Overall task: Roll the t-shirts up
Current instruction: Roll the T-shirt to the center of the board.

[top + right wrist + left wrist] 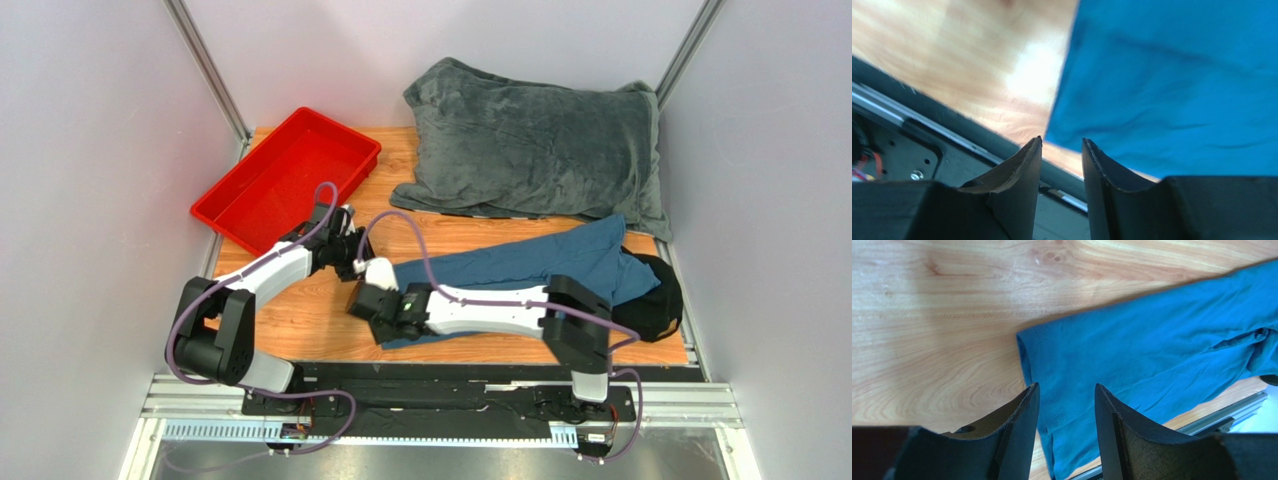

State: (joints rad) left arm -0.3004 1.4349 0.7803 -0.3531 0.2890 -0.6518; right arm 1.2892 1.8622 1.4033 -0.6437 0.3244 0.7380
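- You are at the start of the roll: the teal t-shirt (530, 265) lies flat as a long folded band on the table (290, 315), to the right of the red tray (248, 160) and nearer to you than it. No turn of cloth shows at its end yet.
- The band's narrow stitched end is the end closest to the tray's near corner, and both grippers sit over that end.
- Left gripper (1066, 387): its fingers (1022, 415) stand clearly apart. The hem shows in the gap beneath them, and I judge nothing is pinched.
- Right gripper (1062, 140): its fingers (1099, 170) are also parted, a little less widely, over the band's corner farthest from the tray. It holds nothing.
- Whether either fingertip touches the cloth cannot be told from these views.
- Next, I'd say, you must bring both pairs of fingers down onto the hem, pinch it at two points and turn it over itself, away from the tray. Keep the two hands level or the roll will skew.
- The grey blanket (540, 150), right of the tray, is not part of this job.
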